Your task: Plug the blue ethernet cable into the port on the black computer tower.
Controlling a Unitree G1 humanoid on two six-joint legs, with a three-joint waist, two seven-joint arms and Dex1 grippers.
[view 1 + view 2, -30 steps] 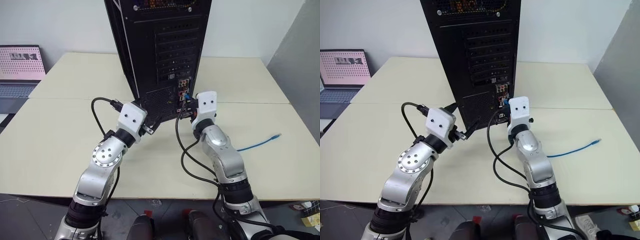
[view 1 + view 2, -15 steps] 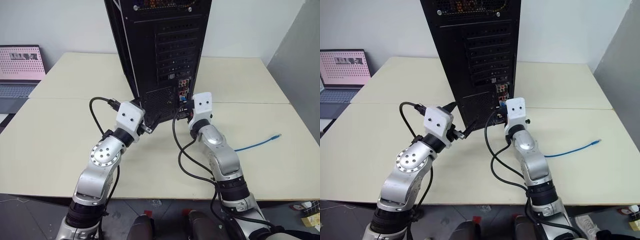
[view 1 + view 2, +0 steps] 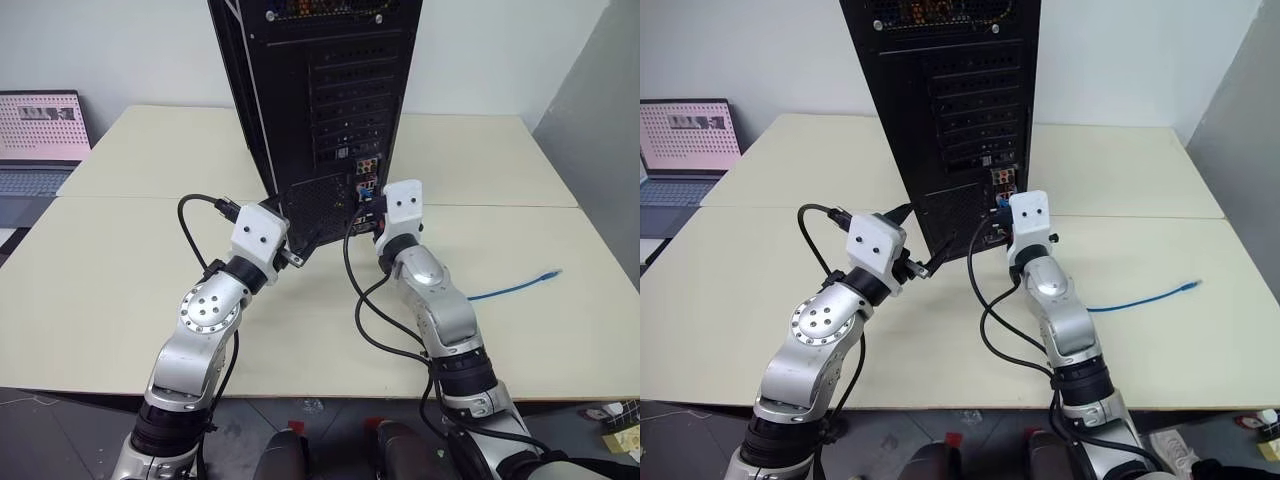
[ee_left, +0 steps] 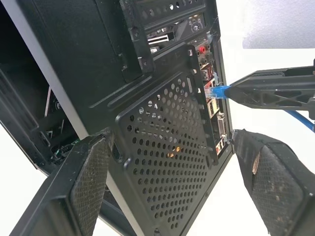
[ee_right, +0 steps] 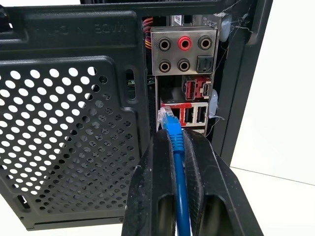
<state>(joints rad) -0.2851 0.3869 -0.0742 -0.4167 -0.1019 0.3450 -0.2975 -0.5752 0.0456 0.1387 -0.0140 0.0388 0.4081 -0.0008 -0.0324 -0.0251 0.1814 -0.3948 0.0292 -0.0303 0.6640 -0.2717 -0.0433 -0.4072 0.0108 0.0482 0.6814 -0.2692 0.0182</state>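
The black computer tower [image 3: 320, 100] stands upright on the table, its rear panel facing me. My right gripper [image 5: 176, 140] is shut on the blue ethernet cable [image 5: 173, 129] just behind its plug. The plug's tip sits at the mouth of the port [image 5: 163, 110], below the round audio jacks; how deep it sits I cannot tell. The rest of the cable [image 3: 510, 290] trails right across the table to its free plug [image 3: 551, 271]. My left gripper [image 4: 182, 187] is open, a finger on each side of the tower's perforated lower panel [image 4: 162, 147].
A laptop with a pink screen [image 3: 40, 125] sits at the far left. Black robot wires [image 3: 365, 300] loop between my arms above the table [image 3: 100, 270]. A grey wall [image 3: 600, 110] borders the right side.
My right forearm and wrist have swung slightly left, with the plug still held at the port. The left arm has stayed put.
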